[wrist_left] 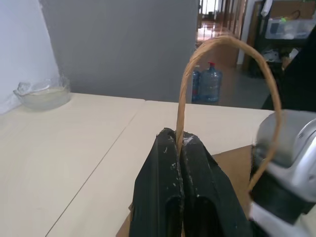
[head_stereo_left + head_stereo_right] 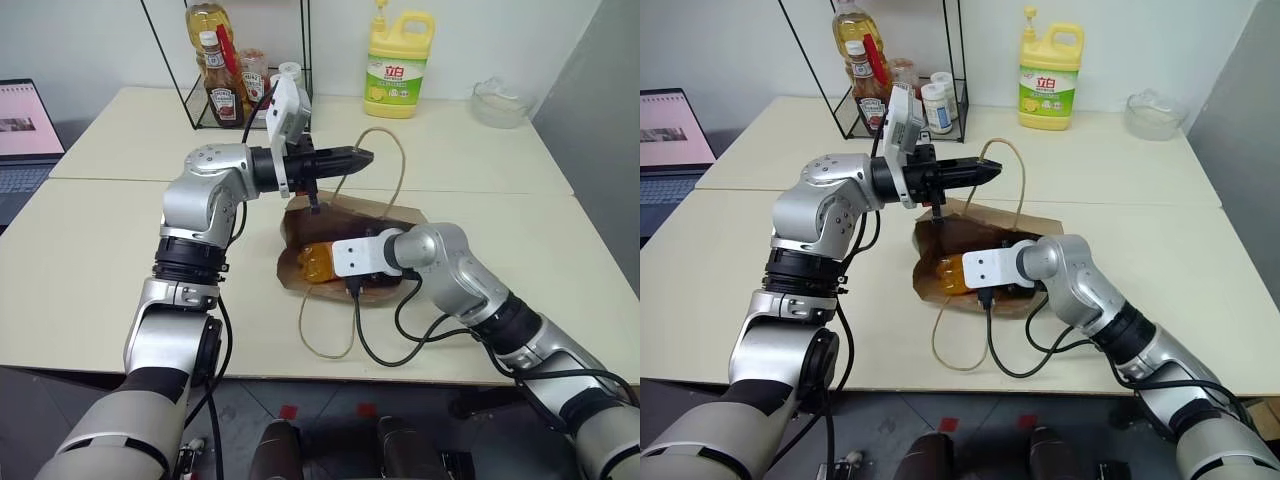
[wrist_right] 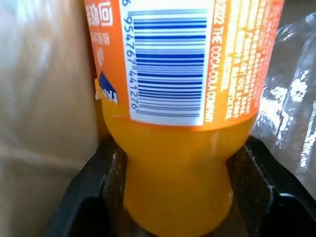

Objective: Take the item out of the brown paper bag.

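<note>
The brown paper bag [image 2: 350,250] stands upright on the table [image 2: 90,260] at frame centre, mouth gaping upward. The left hand [image 2: 362,156], pinched fully closed, lifts one thin handle loop [image 1: 222,74]. The right hand [image 3: 173,187] reaches into the mouth, its fingers [image 3: 84,197] close against the item [image 2: 315,263], a glossy orange bottle with barcode label, mostly hidden inside.

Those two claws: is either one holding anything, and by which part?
The left claw pinches the bag's handle. The right claw straddles the orange bottle at its narrow waist, inside the bag.
</note>
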Tool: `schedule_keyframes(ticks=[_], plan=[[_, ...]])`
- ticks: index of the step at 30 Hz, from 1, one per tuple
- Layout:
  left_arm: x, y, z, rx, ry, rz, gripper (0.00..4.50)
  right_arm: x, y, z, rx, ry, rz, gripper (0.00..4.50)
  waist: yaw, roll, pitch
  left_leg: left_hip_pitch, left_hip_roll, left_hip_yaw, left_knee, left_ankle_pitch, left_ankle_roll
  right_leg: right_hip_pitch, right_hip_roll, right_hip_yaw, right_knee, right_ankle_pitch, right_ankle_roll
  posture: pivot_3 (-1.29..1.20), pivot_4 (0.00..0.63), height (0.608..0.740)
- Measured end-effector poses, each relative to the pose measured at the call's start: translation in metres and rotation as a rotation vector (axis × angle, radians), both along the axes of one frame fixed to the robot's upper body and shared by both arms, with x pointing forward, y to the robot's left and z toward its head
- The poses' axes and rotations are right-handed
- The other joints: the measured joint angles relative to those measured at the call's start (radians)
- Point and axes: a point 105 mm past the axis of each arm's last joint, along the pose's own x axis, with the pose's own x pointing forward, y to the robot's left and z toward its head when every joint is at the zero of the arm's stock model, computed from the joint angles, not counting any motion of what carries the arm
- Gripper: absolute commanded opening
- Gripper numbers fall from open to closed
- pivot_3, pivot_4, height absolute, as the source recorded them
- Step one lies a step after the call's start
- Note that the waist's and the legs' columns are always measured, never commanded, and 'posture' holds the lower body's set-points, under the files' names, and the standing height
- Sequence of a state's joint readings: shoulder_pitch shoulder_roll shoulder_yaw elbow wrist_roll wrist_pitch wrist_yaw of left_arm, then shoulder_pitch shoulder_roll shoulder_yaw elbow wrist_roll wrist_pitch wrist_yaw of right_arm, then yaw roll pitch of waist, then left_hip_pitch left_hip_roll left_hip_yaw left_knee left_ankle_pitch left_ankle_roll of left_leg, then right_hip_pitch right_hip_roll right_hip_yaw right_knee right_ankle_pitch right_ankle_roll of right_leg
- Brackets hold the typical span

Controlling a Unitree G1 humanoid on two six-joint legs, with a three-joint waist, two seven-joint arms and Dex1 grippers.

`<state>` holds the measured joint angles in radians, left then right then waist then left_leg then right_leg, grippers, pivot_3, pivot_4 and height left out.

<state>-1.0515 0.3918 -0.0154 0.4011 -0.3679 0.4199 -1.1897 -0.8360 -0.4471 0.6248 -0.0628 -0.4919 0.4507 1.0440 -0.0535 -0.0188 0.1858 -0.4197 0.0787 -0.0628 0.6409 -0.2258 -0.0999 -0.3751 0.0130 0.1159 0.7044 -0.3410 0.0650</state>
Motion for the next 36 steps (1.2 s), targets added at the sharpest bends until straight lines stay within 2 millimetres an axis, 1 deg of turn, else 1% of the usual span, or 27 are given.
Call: schedule_keyframes(ticks=[5, 8, 11, 16, 22, 26, 29, 31, 34, 36], plan=[[0.002, 0.001, -0.001, 0.01, -0.011, 0.01, 0.0, -0.012, 0.01, 0.018, 0.099, 0.015, 0.083, 2.49, 0.0, 0.0, 0.0, 0.0, 0.0, 0.0, 0.0, 0.0, 0.0, 0.0, 0.0, 0.0, -0.001, 0.0, 0.0, 0.0, 0.15, 0.74], [0.004, 0.001, -0.005, 0.019, -0.005, 0.018, 0.0, -0.025, 0.018, 0.034, 0.179, 0.036, 0.153, 2.48, 0.0, 0.0, 0.0, 0.0, 0.0, 0.0, 0.0, 0.0, 0.0, 0.0, 0.0, 0.0, -0.001, 0.0, 0.0, 0.0, 0.15, 0.74], [0.006, 0.001, -0.009, 0.032, -0.001, 0.023, 0.0, -0.033, 0.022, 0.044, 0.227, 0.034, 0.197, 2.46, 0.0, 0.0, 0.0, -0.001, 0.0, 0.0, 0.0, 0.0, 0.0, 0.0, 0.0, 0.0, -0.001, 0.0, 0.0, 0.0, 0.15, 0.74], [0.012, 0.003, -0.014, 0.03, 0.017, 0.047, 0.0, -0.049, 0.017, 0.058, 0.328, 0.092, 0.237, 2.46, 0.002, 0.0, 0.0, -0.001, 0.0, 0.0, 0.0, 0.0, 0.0, 0.0, 0.0, -0.001, -0.001, 0.0, 0.0, 0.0, 0.15, 0.74], [0.015, 0.001, -0.013, 0.024, 0.006, 0.058, 0.0, -0.068, 0.01, 0.089, 0.489, 0.147, 0.278, 2.46, 0.003, 0.0, 0.001, -0.002, 0.0, -0.001, 0.0, 0.0, 0.001, 0.0, 0.0, -0.001, -0.002, 0.0, 0.0, 0.0, 0.15, 0.74], [0.016, -0.001, -0.014, 0.025, 0.001, 0.058, 0.0, -0.074, -0.002, 0.111, 0.59, 0.177, 0.258, 2.46, 0.004, 0.001, 0.001, -0.002, 0.0, -0.001, 0.0, -0.001, 0.001, 0.0, 0.0, -0.001, -0.002, 0.0, 0.0, 0.0, 0.15, 0.74], [0.018, -0.001, -0.017, 0.027, 0.012, 0.065, 0.0, -0.075, -0.016, 0.132, 0.653, 0.152, 0.22, 2.45, 0.004, 0.001, 0.001, -0.002, 0.0, -0.001, -0.001, -0.001, 0.001, 0.0, 0.0, -0.001, -0.002, 0.0, 0.0, 0.0, 0.15, 0.74], [0.019, -0.001, -0.017, 0.028, 0.009, 0.066, 0.0, -0.075, -0.026, 0.141, 0.687, 0.132, 0.187, 2.42, 0.005, 0.001, 0.001, -0.002, 0.0, -0.001, -0.001, -0.001, 0.001, 0.0, 0.0, -0.001, -0.003, 0.0, 0.0, 0.0, 0.15, 0.74], [0.019, -0.001, -0.016, 0.029, 0.002, 0.068, 0.0, -0.073, -0.048, 0.153, 0.721, 0.104, 0.103, 2.42, 0.007, 0.002, 0.001, -0.003, 0.0, -0.001, -0.001, -0.001, 0.001, 0.0, 0.0, -0.001, -0.004, 0.0, 0.0, 0.0, 0.15, 0.74], [0.019, -0.002, -0.017, 0.031, 0.001, 0.068, 0.0, -0.071, -0.075, 0.164, 0.703, 0.034, 0.007, 2.42, 0.015, 0.003, 0.002, -0.004, 0.0, -0.001, -0.001, -0.001, 0.001, -0.001, -0.001, -0.001, -0.005, 0.0, 0.0, 0.0, 0.15, 0.74]])
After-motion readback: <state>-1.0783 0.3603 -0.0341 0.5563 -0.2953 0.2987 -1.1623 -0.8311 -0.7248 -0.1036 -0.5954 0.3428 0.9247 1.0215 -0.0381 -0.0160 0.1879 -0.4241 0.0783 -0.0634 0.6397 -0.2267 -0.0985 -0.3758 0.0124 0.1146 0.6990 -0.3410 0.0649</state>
